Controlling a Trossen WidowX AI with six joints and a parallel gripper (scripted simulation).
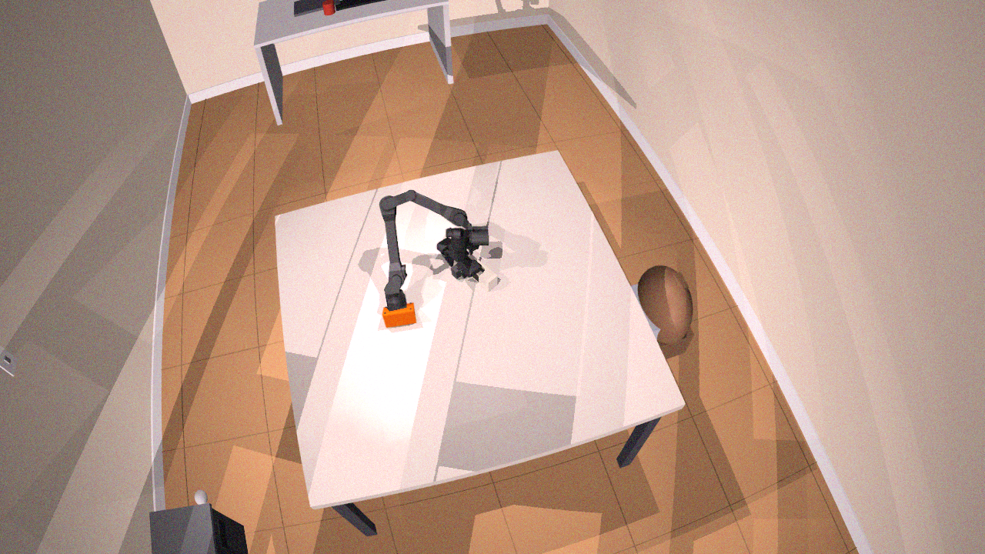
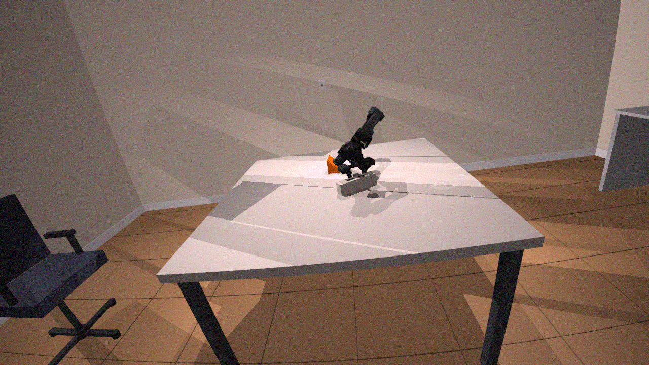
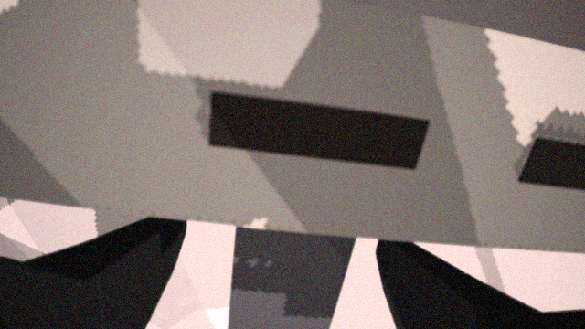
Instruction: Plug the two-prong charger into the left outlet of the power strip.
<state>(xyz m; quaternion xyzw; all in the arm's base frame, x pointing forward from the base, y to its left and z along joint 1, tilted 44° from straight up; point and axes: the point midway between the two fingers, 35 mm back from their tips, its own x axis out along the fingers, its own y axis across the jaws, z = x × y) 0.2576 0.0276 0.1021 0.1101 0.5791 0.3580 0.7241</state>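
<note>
The power strip (image 2: 356, 186) (image 3: 137, 137) is a long light grey block on the table. The wrist view shows two dark slots (image 3: 315, 130) (image 3: 555, 160) in its face. The charger (image 3: 292, 274) is a dark grey body at the strip's lower edge in the wrist view, its prongs out of sight. How deep they sit, if in an outlet, cannot be told. My gripper (image 1: 473, 275) (image 2: 357, 175) (image 3: 284, 231) is open at the strip. Its black fingers stand either side of the charger, with a bright gap on each side, not touching it.
The arm stands on an orange base block (image 1: 399, 316) (image 2: 331, 165) on the pale table (image 1: 523, 330) (image 2: 317, 235). A brown rounded object (image 1: 664, 303) is beyond the table's right edge. A dark chair (image 2: 54, 272) stands left, and a desk (image 1: 358, 20) (image 2: 633, 154) stands away from the table.
</note>
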